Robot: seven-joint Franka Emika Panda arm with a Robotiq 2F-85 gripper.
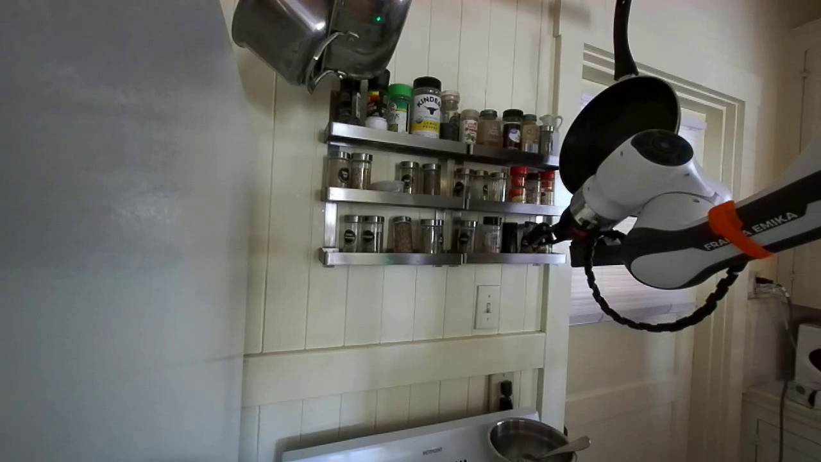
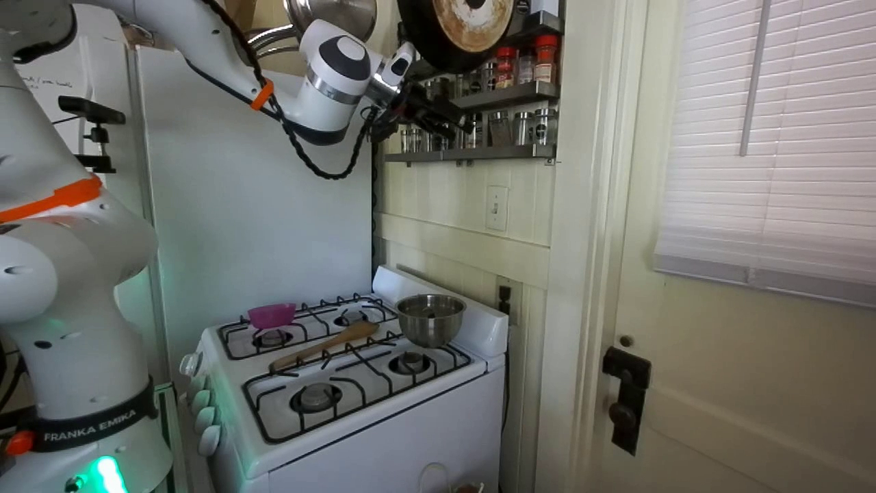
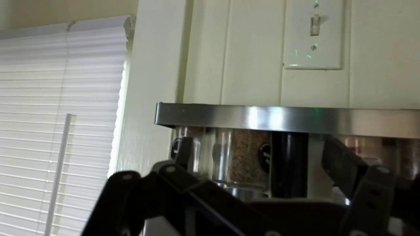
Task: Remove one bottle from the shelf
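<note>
Black fingers [image 3: 343, 164] spread wide; clear glass jar with brown contents [image 3: 244, 157] and black cylindrical bottle [image 3: 289, 164] between them in wrist view (depth unclear); both on silver metal bottom shelf [image 1: 397, 259].

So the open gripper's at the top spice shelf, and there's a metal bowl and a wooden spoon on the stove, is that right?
Not quite: the open gripper is at the bottom spice shelf, not the top one, as an exterior view shows. The metal bowl and wooden spoon are indeed on the stove.
</note>
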